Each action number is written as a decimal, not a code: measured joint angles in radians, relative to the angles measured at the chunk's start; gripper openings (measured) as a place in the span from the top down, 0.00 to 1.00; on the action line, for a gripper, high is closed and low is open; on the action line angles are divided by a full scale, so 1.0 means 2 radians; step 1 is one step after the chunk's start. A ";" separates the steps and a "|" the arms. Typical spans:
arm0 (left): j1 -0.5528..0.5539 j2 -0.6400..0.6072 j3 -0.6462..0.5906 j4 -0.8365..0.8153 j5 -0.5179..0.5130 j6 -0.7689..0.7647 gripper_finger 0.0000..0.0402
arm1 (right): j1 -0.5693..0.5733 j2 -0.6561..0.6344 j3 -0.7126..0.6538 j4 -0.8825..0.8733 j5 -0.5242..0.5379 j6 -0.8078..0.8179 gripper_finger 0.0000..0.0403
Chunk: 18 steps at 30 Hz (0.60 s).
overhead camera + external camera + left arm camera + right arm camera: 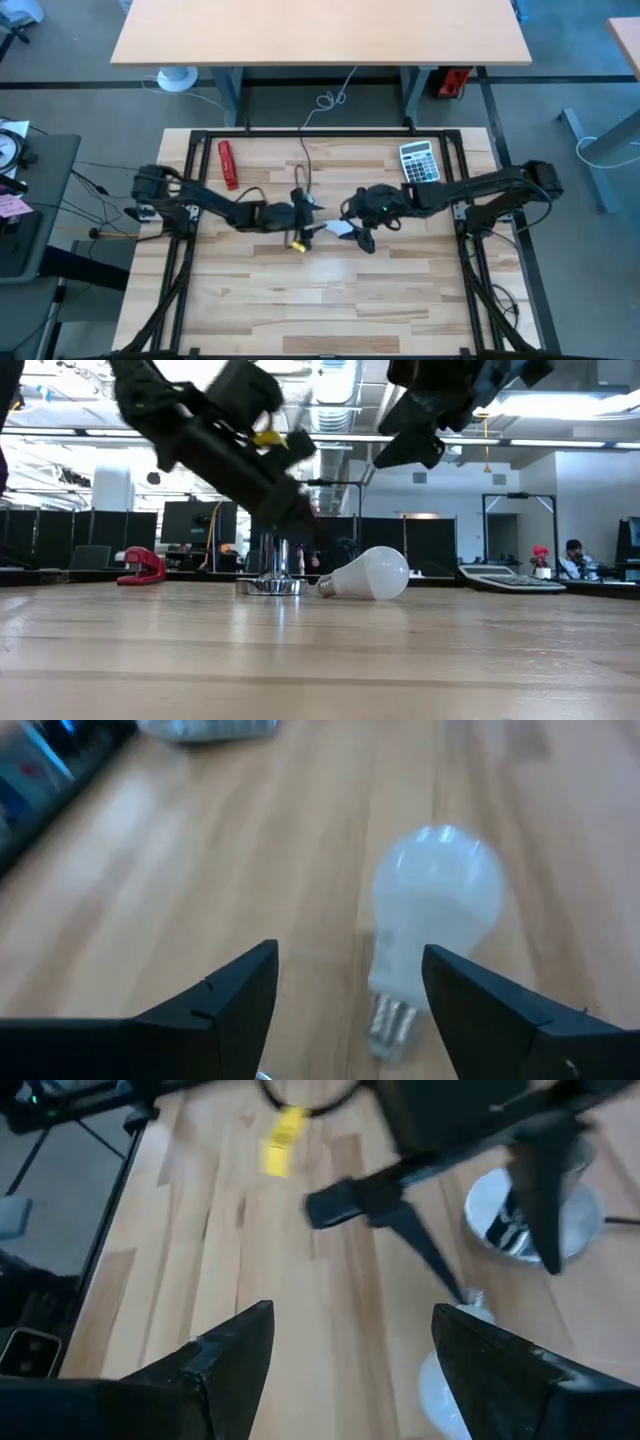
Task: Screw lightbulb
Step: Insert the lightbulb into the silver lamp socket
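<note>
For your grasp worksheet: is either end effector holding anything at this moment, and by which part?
Nothing is held. The lightbulb lies on its side on the table, and both the left end effector and right end effector are open above it.

The worktop is a pale wood-plank surface bordered by a black frame. The lightbulb lies on its side directly on the planks near the centre, its screw base pointing toward the shiny metal socket, which stands upright just beside it. Well apart from the socket, a red stapler-like tool lies toward the worktop's far left part, and a calculator lies toward the far right part.
</note>
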 joint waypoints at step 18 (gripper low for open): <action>0.004 0.020 0.029 -0.051 0.081 0.013 0.40 | 0.017 0.001 0.000 -0.004 0.006 0.004 0.30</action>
